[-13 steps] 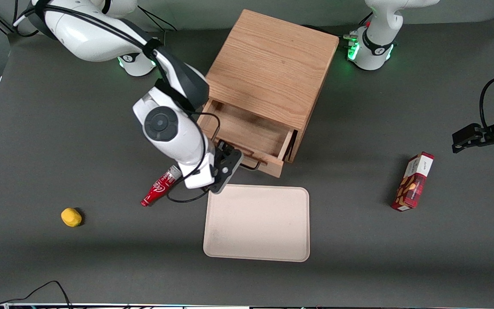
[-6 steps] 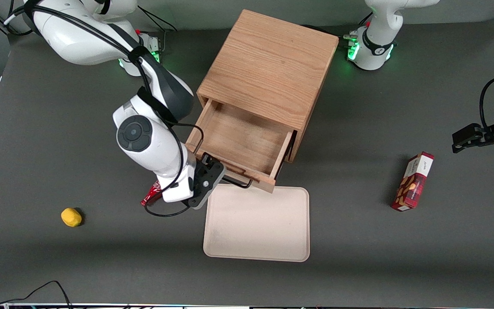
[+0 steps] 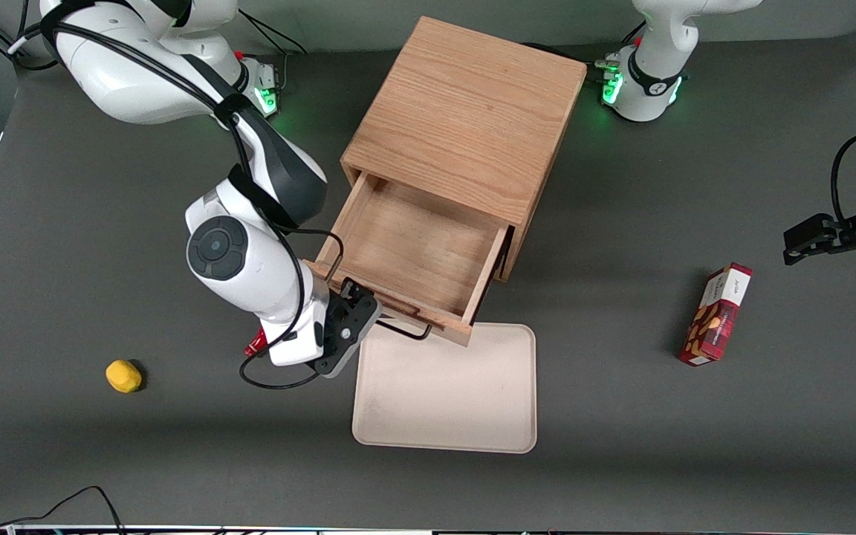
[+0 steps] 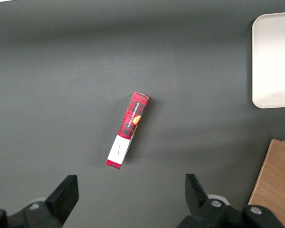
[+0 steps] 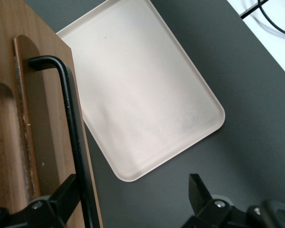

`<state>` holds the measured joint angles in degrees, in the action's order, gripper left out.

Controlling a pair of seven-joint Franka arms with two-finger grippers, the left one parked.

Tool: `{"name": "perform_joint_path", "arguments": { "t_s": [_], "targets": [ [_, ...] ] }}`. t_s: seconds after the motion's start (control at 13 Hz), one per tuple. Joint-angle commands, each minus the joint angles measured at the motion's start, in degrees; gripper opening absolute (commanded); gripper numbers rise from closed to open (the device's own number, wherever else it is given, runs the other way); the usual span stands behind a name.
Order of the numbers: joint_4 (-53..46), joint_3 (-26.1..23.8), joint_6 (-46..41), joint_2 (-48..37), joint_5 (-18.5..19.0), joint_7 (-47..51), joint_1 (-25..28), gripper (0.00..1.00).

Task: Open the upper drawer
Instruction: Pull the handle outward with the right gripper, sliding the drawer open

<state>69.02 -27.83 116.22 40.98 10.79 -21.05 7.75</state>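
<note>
A: The upper drawer [image 3: 409,256], a shallow light-oak wooden tray with a thin black wire handle [image 3: 406,328], stands pulled well out of the front of the boxy oak cabinet [image 3: 465,122], which sits near the bench edge farthest from the front camera. Its bare wooden floor shows.

B: Where is the end effector?

A: The black two-finger end effector [image 5: 133,197] of the white right arm is at the drawer front, at the handle's end toward the working arm's side. Its fingers [image 5: 61,197] are spread apart; one sits just beside the handle bar, and whether it touches the bar I cannot tell.

B: What else lies on the dark grey bench [image 3: 621,446]?

A: A pale cream rectangular plastic tray [image 3: 446,390] lies in front of the drawer, its edge under the drawer front. A red tube [image 3: 254,345] peeks from under the arm. A small yellow lump [image 3: 123,375] lies toward the working arm's end. A red plaid carton [image 3: 716,314] lies toward the parked arm's end.
</note>
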Motion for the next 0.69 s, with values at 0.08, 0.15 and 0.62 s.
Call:
{"name": "perform_joint_path", "arguments": {
  "t_s": [0.08,0.15,0.62],
  "targets": [
    [-3.3,1.6,2.0,1.9,1.2,-1.1,0.3,1.0],
    [-3.4,1.6,2.0,1.9,1.2,-0.8,0.3,1.0],
    [-2.8,1.1,-1.2,-5.8,-10.9,13.8,-0.6,1.0]
  ]
}}
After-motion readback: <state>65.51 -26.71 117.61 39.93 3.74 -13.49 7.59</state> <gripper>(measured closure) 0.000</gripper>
